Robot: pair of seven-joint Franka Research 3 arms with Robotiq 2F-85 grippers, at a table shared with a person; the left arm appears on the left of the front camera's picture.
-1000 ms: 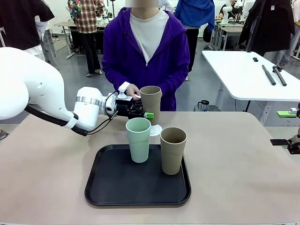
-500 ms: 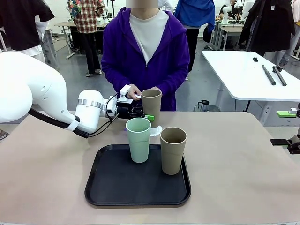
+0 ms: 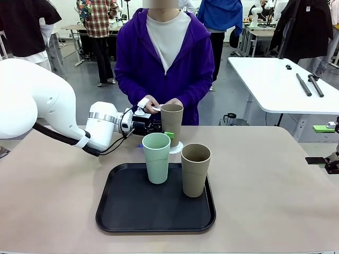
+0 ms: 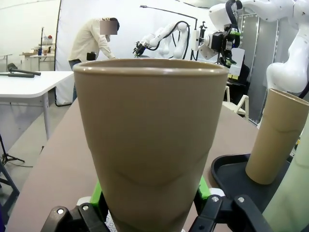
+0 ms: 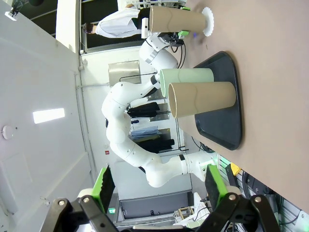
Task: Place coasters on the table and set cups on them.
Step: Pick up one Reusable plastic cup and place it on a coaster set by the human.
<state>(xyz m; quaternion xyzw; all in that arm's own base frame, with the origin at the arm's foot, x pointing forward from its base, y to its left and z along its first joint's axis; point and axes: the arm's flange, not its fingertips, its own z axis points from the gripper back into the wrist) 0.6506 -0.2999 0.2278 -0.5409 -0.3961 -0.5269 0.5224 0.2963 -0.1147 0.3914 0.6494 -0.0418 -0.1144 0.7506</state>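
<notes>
So that the brown cup lands on the white paper mat on the table, the left gripper holds it tight right there; the right gripper hangs open, empty.

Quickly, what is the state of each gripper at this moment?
Left gripper: closed on the tan-brown cup.
Right gripper: open, holding nothing.

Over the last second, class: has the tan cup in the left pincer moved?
Yes. The tan cup, in the left pincer, has sunk toward the white coaster; its rim sits nearer the rim of the unmoved mint green cup.
</notes>
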